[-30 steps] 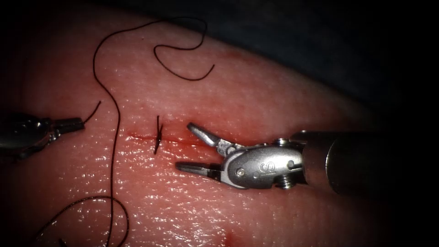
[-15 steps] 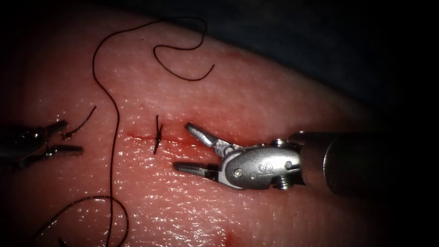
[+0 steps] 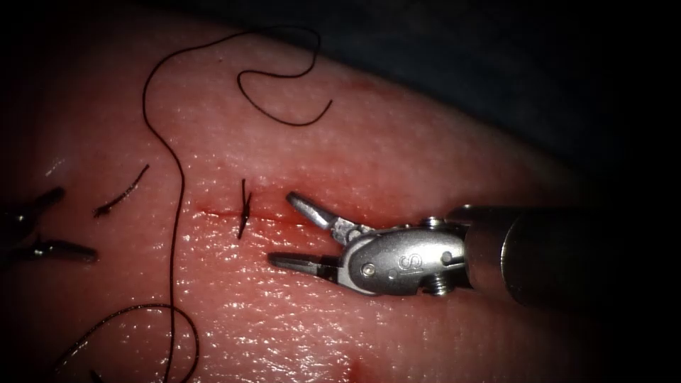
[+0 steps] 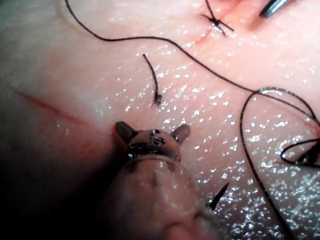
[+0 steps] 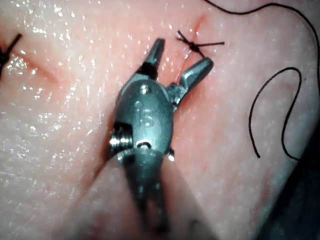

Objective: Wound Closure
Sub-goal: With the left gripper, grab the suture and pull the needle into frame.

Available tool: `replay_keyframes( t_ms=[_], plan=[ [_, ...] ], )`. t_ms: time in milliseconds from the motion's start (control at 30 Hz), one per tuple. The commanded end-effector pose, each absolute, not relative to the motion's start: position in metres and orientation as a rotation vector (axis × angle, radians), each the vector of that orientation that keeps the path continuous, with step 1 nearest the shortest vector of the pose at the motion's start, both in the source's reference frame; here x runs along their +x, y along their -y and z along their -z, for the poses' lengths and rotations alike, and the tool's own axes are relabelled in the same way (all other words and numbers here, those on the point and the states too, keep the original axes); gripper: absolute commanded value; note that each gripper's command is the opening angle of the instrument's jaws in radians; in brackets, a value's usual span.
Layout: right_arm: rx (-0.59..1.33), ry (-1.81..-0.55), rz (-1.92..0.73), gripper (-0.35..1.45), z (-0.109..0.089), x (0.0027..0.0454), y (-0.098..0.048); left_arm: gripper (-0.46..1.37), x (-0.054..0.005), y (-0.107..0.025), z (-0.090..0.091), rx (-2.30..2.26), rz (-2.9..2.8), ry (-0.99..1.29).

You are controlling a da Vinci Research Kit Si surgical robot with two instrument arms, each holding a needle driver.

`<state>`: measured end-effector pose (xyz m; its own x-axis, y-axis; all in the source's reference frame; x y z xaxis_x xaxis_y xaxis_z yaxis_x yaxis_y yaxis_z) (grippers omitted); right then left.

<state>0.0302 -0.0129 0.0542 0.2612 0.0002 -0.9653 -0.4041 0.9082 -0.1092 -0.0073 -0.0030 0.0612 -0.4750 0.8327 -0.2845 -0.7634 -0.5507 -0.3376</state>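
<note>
The tissue [image 3: 397, 142] has a short cut [image 3: 213, 211] closed by a knotted stitch [image 3: 244, 207] with two short tails. My left tool [image 3: 76, 221] is far left of the cut, jaws open and holding nothing. A short cut piece of thread [image 3: 120, 191] lies loose on the tissue just right of it, also seen as the cut piece [image 4: 152, 82] beyond my left tool [image 4: 153, 129]. My right tool [image 3: 281, 228] stands just right of the stitch, jaws open and empty. In the right wrist view, the right tool [image 5: 182, 54] stands wide apart by the knot [image 5: 192, 45].
A long dark thread [image 3: 170, 184] curls over the tissue's far side, runs down left of the cut and loops at the near left. Red fluid lines the cut, and a small spot [image 3: 352, 369] sits at the near edge. The tissue drops off into dark at the far right.
My left tool's jaws opened and let go of the short cut piece of thread, which now lies on the tissue. The left tool drew back to the left. The right tool barely moved.
</note>
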Motion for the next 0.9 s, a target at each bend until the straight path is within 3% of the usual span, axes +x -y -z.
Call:
replay_keyframes(
  t_ms=[33,567,633,767,900],
  plan=[
    [-0.367,-1.285,-0.281,1.08,-0.054,0.0302,0.013,0.89,-0.0071,0.003,-0.061,-0.514,-2.100,0.211],
    [-0.367,-1.286,-0.280,1.09,-0.054,0.0301,0.013,1.08,-0.0107,0.001,-0.051,-0.642,-2.055,0.292],
    [-0.362,-1.288,-0.284,1.09,-0.054,0.0299,0.013,1.03,-0.0113,0.001,-0.050,-0.676,-2.065,0.291],
    [-0.339,-1.299,-0.305,1.06,-0.054,0.0295,0.013,0.64,-0.0122,0.000,-0.049,-0.731,-2.075,0.289],
    [-0.319,-1.299,-0.349,1.02,-0.054,0.0290,0.013,0.65,-0.0135,0.001,-0.047,-0.741,-2.066,0.329]
  ],
)
